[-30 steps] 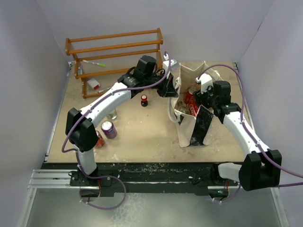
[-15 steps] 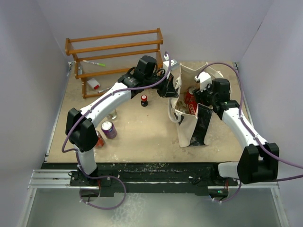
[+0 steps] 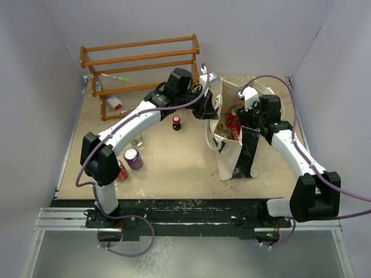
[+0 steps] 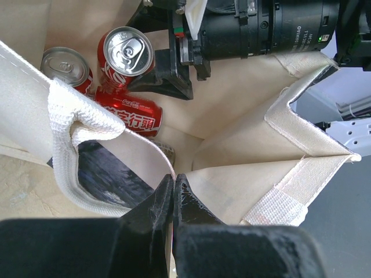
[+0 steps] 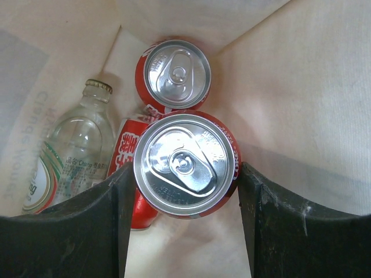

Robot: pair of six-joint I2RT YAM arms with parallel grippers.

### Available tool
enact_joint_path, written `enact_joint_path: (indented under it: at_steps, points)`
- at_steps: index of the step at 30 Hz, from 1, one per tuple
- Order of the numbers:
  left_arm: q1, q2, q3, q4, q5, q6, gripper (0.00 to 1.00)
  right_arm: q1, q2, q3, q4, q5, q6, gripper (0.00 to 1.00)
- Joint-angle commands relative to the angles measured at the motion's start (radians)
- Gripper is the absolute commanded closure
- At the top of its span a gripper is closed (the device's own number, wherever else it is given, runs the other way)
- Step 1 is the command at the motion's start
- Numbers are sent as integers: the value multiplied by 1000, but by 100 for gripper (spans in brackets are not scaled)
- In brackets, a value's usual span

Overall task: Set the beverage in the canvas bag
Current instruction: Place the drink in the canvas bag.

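Observation:
The beverage, a red cola can (image 5: 185, 165), hangs upright inside the canvas bag (image 3: 227, 156), and my right gripper (image 5: 184, 174) is shut on its sides. The left wrist view shows the same can (image 4: 124, 51) from above, held deep in the bag, just above the other cans. My left gripper (image 4: 174, 182) is shut on the bag's cream rim (image 4: 156, 159) and holds the mouth open. From above, the left gripper (image 3: 207, 113) is at the bag's left edge and the right gripper (image 3: 240, 116) reaches in from the right.
Inside the bag lie another upright red can (image 5: 177, 72), a red can on its side (image 5: 130, 150) and a clear glass bottle (image 5: 66, 156). On the table are a purple can (image 3: 133, 157), a small dark bottle (image 3: 176, 122) and a wooden rack (image 3: 139, 63).
The right arm has shifted slightly up and back over the bag with the can still gripped. The left arm has not moved.

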Motion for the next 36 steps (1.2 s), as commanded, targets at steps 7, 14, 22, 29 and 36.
enact_joint_path:
  at_steps: [7,14,22,29,36]
  points:
    - [-9,-43,-5,15,18,25,100,4,-86,-30,-43,-66,5,54]
    - [-9,-45,-6,15,19,25,100,4,-84,-22,-44,-69,14,51]
    - [-9,-54,-15,15,18,26,100,5,-85,-12,-44,-70,24,46]
    - [-9,-62,-23,18,16,30,100,6,-93,-15,-68,-72,29,41]
    - [-8,-65,-24,18,16,31,100,7,-99,-22,-69,-76,35,34]
